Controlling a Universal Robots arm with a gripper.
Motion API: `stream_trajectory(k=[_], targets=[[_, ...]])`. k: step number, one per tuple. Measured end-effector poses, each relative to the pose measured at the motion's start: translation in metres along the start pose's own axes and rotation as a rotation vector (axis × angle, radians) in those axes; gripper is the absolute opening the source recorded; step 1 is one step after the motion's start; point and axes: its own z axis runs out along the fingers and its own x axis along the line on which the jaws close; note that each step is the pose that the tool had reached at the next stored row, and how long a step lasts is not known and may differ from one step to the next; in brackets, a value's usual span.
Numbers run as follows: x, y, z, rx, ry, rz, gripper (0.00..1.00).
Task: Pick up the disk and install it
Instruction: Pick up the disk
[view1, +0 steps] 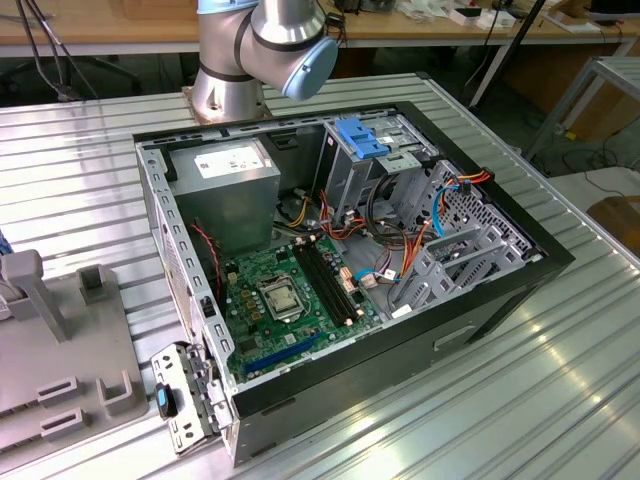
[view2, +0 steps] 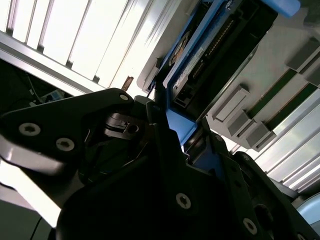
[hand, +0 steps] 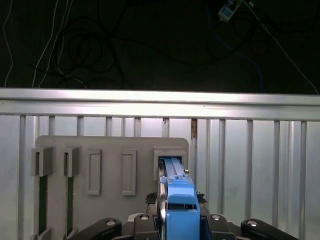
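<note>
Desk: ribbed metal sheeting (view1: 560, 400) carries everything; beyond its rail in the first wrist view lie a dark floor and loose cords.
Pincer: closed (hand: 181, 221) on the blue carrier from both sides, with no gap that I can make out in both wrist views.
Disk: standing on edge (hand: 178, 197), its far end seated in the end slot of the grey rack (hand: 110, 145).
Risk, snag: if I pull off-axis, I reckon the carrier could bind on the slot walls and drag the rack along.
Risk, slip: smooth plastic sides; a tilt could let it twist between the jaws.
Rack contents: the two slots (hand: 129, 172) beside the disk look empty.
Rack place: eight o'clock of the case (view1: 480, 290) in the exterior view.
Case contents: power supply (view1: 225, 185) at eleven o'clock, blue-tabbed cage (view1: 365, 140) at one, motherboard (view1: 290, 300) at seven, bays (view1: 455, 255) at three.
Risk, far end: orange and blue cables (view1: 400, 245) crowd those bays, and I judge they could foul the disk.
</note>
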Motion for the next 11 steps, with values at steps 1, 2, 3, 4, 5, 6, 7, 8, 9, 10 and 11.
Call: stream_trajectory(k=[1, 2, 3, 4, 5, 6, 7, 8, 9, 10, 11], targets=[[0.0, 0.0, 0.0, 0.0, 0.0, 0.0, 0.38], [0.0, 0.0, 0.0, 0.0, 0.0, 0.0, 0.38], [0.0, 0.0, 0.0, 0.0, 0.0, 0.0, 0.38], [0.0, 0.0, 0.0, 0.0, 0.0, 0.0, 0.38], [0.0, 0.0, 0.0, 0.0, 0.0, 0.0, 0.38], [0.0, 0.0, -0.0004, 0.0005, -0.0002, 0.0, 0.38], [0.0, 0.0, -0.0009, 0.0007, -0.0003, 0.0, 0.38], [-0.0001, -0.0001, -0.0016, 0.0005, -0.0002, 0.0, 0.38], [-0.0001, 0.0, -0.003, 0.0001, -0.0001, 0.0, 0.38], [-0.0001, 0.0, -0.0036, 0.0003, -0.0001, 0.0, 0.38], [-0.0001, 0.0, -0.0045, 0.0001, 0.0, 0.0, 0.38]])
